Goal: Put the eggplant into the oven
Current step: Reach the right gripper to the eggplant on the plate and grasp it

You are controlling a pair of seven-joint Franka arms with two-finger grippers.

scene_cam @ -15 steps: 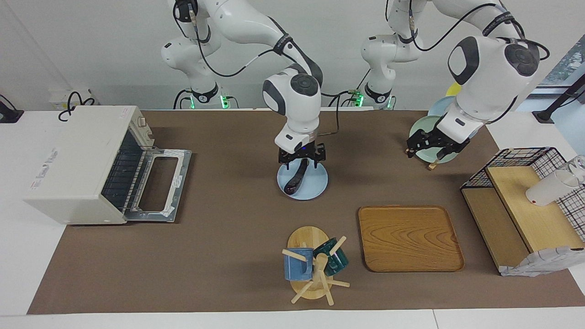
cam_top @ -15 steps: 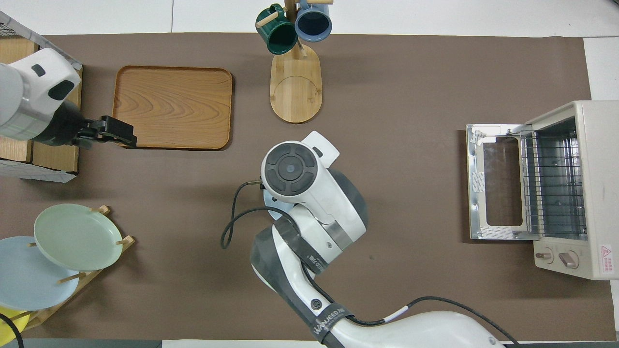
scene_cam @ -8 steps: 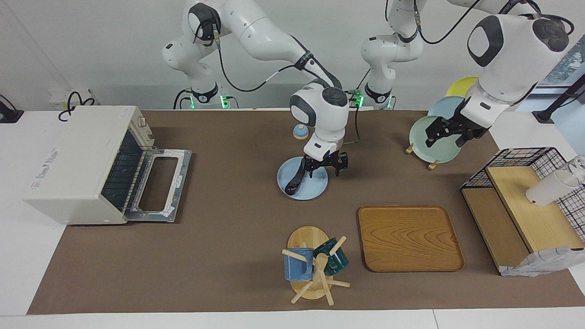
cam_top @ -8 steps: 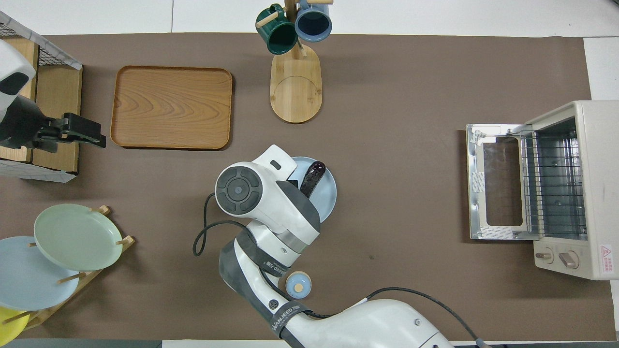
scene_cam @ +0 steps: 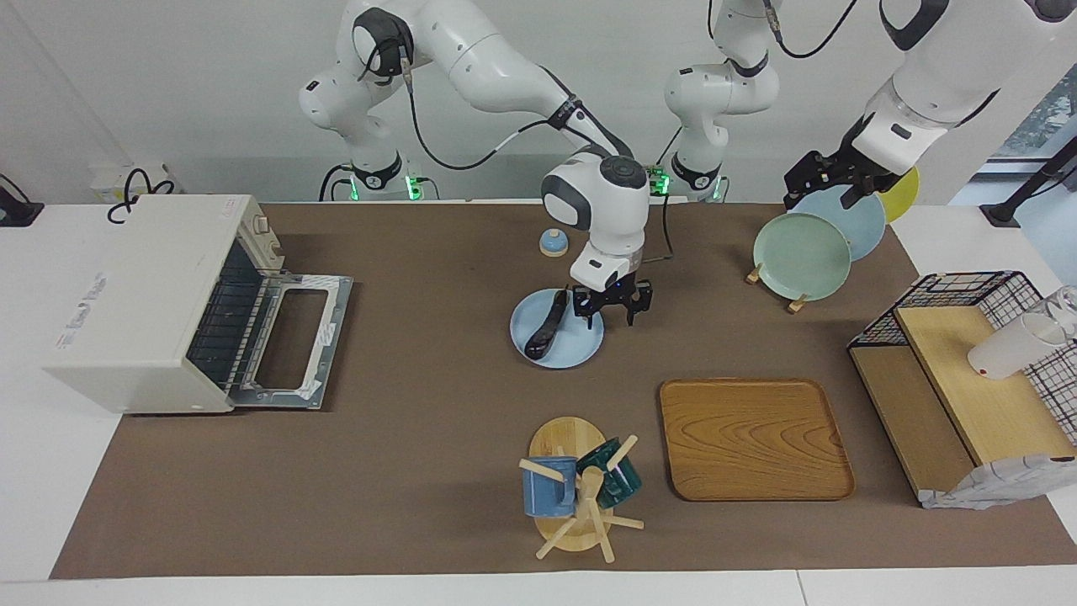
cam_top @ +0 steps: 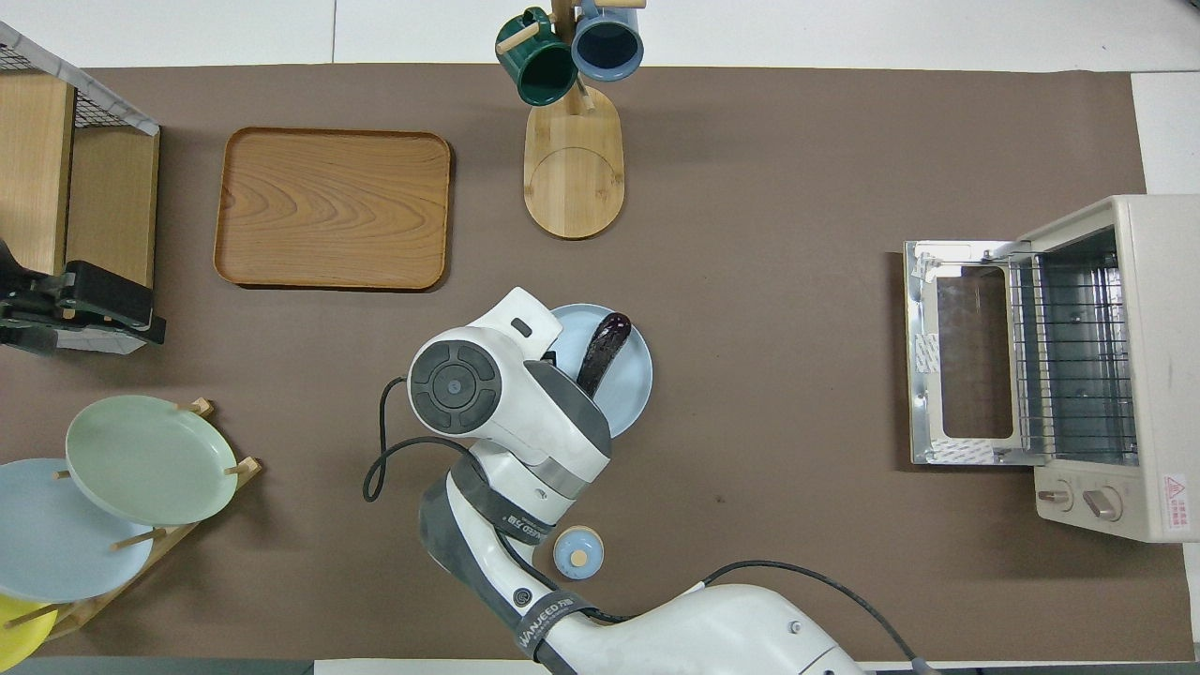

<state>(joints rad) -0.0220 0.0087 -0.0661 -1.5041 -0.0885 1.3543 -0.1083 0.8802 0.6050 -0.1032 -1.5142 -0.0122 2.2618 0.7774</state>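
1. Tabletop point(scene_cam: 50, 522): white surface, covered across most of its area by a brown mat point(scene_cam: 421, 454).
2. Rear wall point(scene_cam: 168, 84): plain, pale grey-white, with no markings, running the full width at the far edge of the tabletop.
3. Window point(scene_cam: 1043, 118): part of one shows at the far right corner, with a dark frame member crossing below it.
4. Lighting: even and diffuse; shadows on the mat are soft and short.
5. Black cable point(scene_cam: 135, 189): coiled at the far left, against the wall.

Eggplant on plate, oven open
Glossy dark eggplant point(scene_cam: 545, 325) lies flat on a blue plate point(scene_cam: 580, 352); cream oven point(scene_cam: 139, 299), door dropped open, stands well apart.
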